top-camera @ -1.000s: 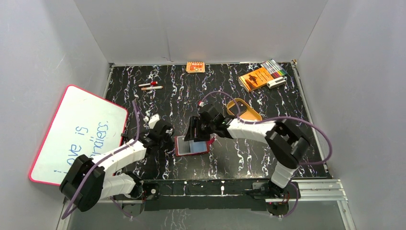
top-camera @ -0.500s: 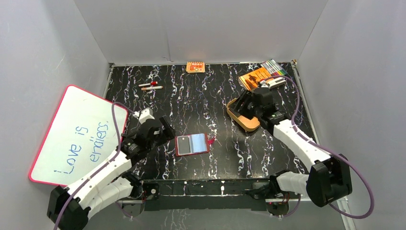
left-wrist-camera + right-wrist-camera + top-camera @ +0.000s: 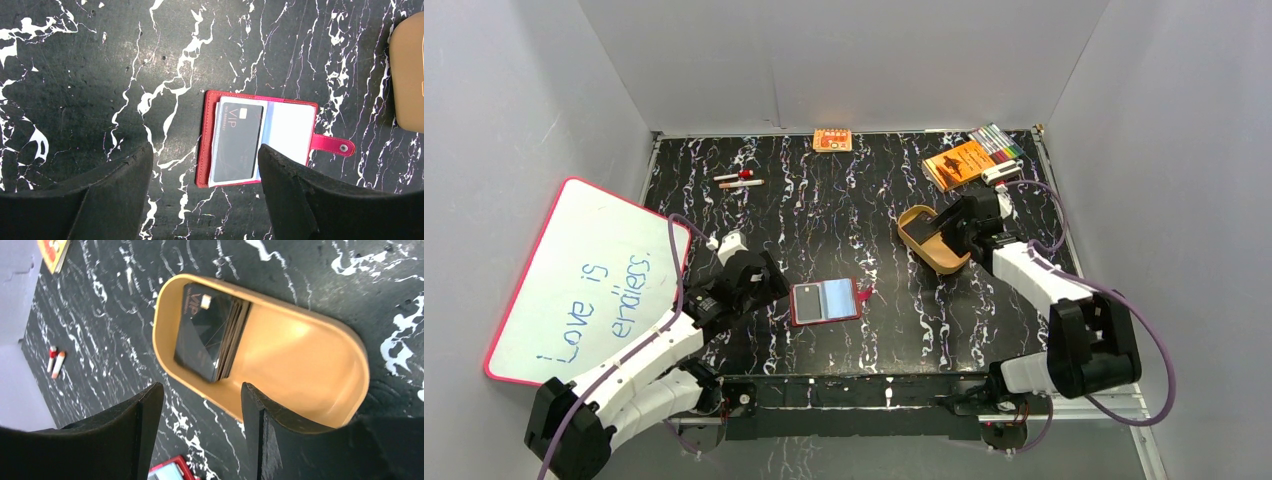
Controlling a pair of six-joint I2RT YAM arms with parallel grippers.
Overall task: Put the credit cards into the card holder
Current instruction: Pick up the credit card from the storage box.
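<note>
at the far left a whiteboard [image 3: 584, 280] with a pink rim is leaning against the wall, half off the black marbled table [image 3: 874, 200]. just right of it the left gripper [image 3: 764, 287] is hovering above the table with its jaws standing wide apart and nothing between them – in the wrist view the left gripper [image 3: 205, 155] is framing the card holder [image 3: 288, 131]. the card holder [image 3: 826, 301] is lying open and flat near the front middle of the table, its snap tab [image 3: 332, 145] pointing right, and one dark credit card [image 3: 237, 142] is resting on its left half, inside the clear sleeve. further right, well apart from the card holder, a tan oval tray [image 3: 911, 240] is sitting on the table with a small stack of dark credit cards [image 3: 207, 330] lying at one end of it. the right gripper [image 3: 948, 232] is hanging over the tray [image 3: 310, 355] – its jaws are also standing open and holding nothing, the right gripper [image 3: 201, 390] sitting just short of the stack.
</note>
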